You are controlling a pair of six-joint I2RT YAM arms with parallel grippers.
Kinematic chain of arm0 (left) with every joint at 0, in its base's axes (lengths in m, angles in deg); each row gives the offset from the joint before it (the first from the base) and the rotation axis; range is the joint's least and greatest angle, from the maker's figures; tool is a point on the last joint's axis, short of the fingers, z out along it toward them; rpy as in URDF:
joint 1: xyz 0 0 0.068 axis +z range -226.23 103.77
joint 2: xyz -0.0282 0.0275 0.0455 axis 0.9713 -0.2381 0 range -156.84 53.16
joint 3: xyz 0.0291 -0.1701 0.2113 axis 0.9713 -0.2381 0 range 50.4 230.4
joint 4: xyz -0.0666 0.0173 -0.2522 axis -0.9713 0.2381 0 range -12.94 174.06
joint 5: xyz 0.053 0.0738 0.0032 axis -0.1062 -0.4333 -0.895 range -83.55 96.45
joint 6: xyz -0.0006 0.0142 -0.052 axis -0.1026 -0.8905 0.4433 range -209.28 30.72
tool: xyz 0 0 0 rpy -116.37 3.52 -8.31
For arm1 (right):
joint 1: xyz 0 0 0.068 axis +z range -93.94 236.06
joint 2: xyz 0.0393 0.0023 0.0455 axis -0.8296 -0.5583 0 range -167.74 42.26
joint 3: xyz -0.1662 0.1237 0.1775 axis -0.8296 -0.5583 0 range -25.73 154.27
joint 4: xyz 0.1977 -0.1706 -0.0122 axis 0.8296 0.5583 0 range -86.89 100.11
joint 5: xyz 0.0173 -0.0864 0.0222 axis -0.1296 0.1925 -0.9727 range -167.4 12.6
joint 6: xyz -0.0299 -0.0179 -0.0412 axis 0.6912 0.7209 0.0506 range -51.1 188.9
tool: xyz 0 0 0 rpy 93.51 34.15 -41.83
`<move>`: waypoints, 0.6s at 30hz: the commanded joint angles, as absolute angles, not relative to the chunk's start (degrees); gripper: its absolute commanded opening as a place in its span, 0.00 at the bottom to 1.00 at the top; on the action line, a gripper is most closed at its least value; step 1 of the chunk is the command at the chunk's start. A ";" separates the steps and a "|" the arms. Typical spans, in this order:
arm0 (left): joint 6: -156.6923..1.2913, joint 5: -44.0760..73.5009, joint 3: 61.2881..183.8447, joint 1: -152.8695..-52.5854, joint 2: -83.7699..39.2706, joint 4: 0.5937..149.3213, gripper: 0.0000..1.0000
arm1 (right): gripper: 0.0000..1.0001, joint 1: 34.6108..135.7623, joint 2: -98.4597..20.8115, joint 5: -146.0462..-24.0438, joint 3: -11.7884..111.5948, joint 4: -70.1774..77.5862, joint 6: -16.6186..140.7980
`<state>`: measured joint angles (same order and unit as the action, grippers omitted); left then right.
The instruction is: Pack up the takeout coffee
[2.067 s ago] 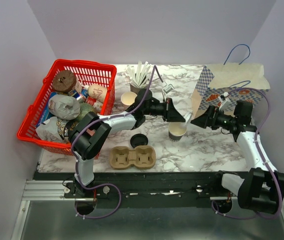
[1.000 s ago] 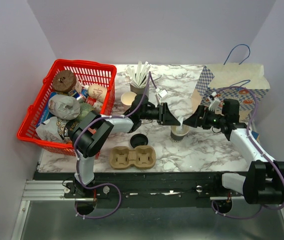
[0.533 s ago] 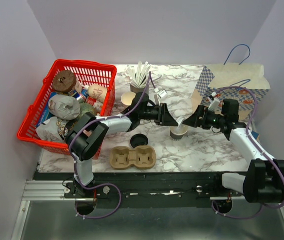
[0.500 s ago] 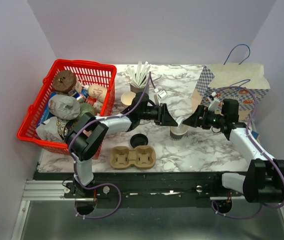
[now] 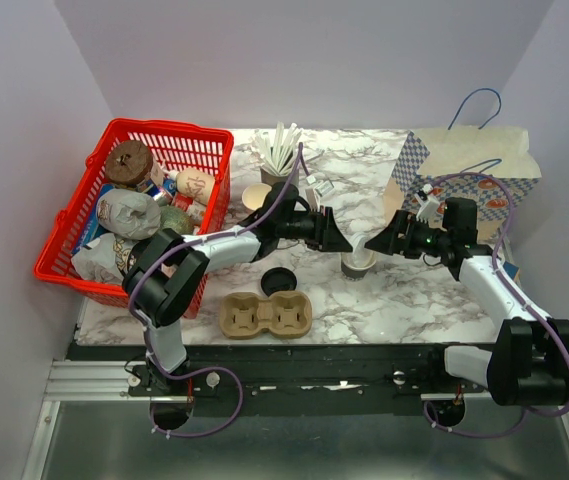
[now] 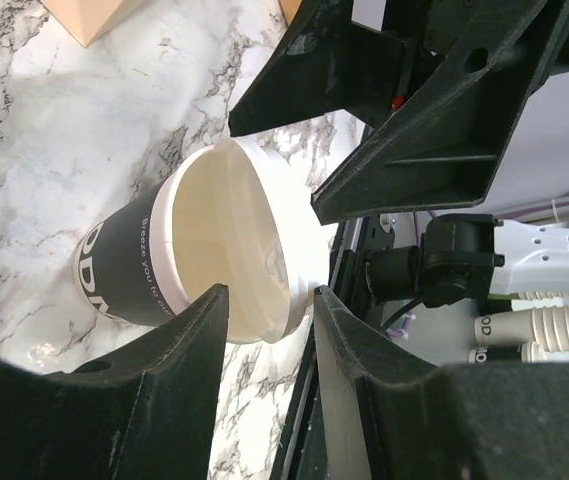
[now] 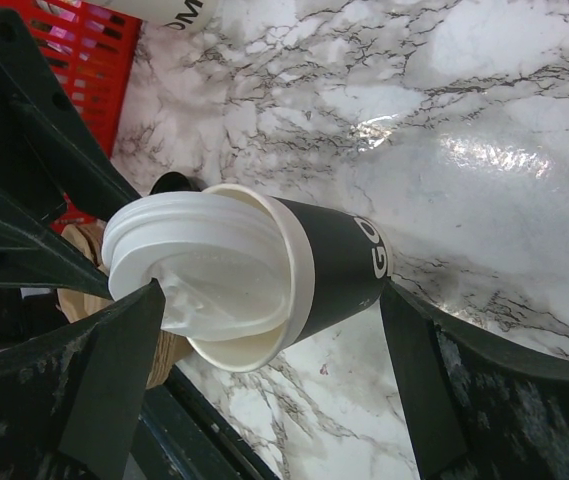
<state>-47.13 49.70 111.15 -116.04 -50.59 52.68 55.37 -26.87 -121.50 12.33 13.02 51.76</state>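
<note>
Marble tabletop (image 5: 414, 290), centre: both arms stretch low toward each other. The left claw (image 6: 266, 300) is part open at the white lid (image 7: 194, 250), tilted on the rim of the takeout coffee (image 7: 334, 265), a dark cup beside the wide-spread right claw (image 5: 388, 243). Packaged goods (image 5: 129, 212) fill the red basket (image 5: 64, 262); a paper bag (image 5: 464, 165) stands far right.

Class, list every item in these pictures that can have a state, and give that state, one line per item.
coffee cup: upright, not sealed.
white lid: tilted, only partly on the rim.
left pincer: part open at the white lid.
right pincer: open, fingers beside the coffee cup's rim.
cup carrier: empty.
black lid: lying loose, on no cup.
cream cup: upright, uncovered.
</note>
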 commanded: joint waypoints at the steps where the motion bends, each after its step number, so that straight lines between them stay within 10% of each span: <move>1: -51.31 46.53 113.67 -115.87 -48.01 56.93 0.49 | 0.97 55.97 -27.44 -120.12 13.47 11.46 51.15; 18: -55.79 42.75 114.38 -115.87 -46.07 62.30 0.52 | 0.96 57.38 -29.20 -121.26 14.26 9.97 50.18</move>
<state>-53.95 45.00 113.40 -116.04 -48.77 60.61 56.73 -28.48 -121.35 12.79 12.47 50.88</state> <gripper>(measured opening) 0.517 0.967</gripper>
